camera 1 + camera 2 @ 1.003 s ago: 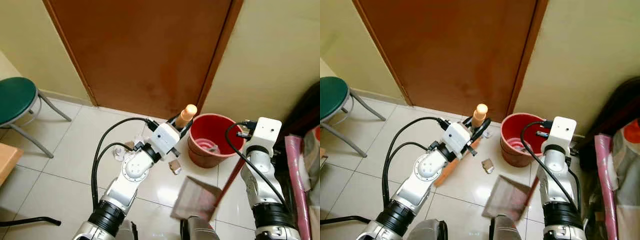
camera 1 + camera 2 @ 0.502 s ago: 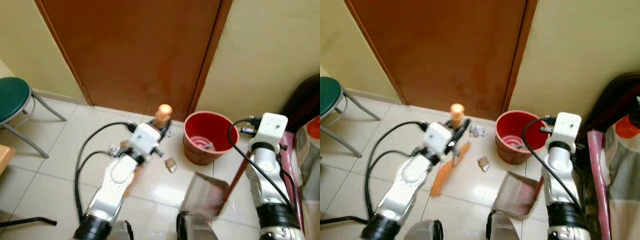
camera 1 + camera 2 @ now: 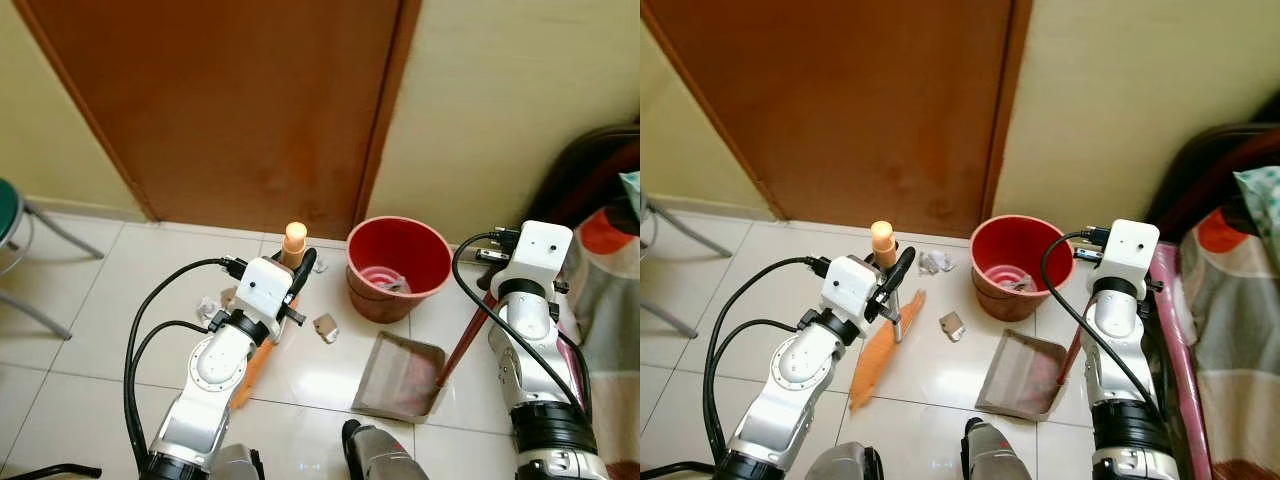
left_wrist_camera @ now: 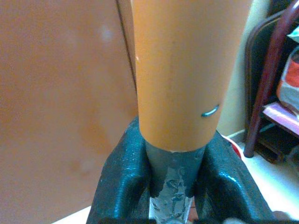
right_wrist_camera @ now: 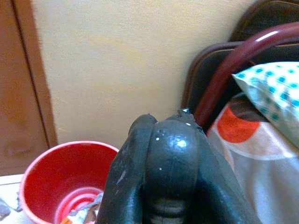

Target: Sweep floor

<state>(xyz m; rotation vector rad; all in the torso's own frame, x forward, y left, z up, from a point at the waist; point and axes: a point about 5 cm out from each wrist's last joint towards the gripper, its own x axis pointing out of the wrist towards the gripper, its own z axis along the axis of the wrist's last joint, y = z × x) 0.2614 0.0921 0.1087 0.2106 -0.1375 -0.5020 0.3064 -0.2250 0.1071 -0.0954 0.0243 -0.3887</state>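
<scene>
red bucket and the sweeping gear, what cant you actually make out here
- Red bucket: some scraps lie inside, too small in the eye views to identify.
- Broom bristles: partly hidden behind the left arm in the left eye view.
- Dustpan handle: its top end hidden behind the right gripper.
- Floor litter: too small to name.
- Left gripper: the broom handle blocks the floor below.

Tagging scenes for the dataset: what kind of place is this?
Likely a home room corner by a doorway: closed wooden door, tiled floor, a red bucket and dustpan for sweeping.
</scene>
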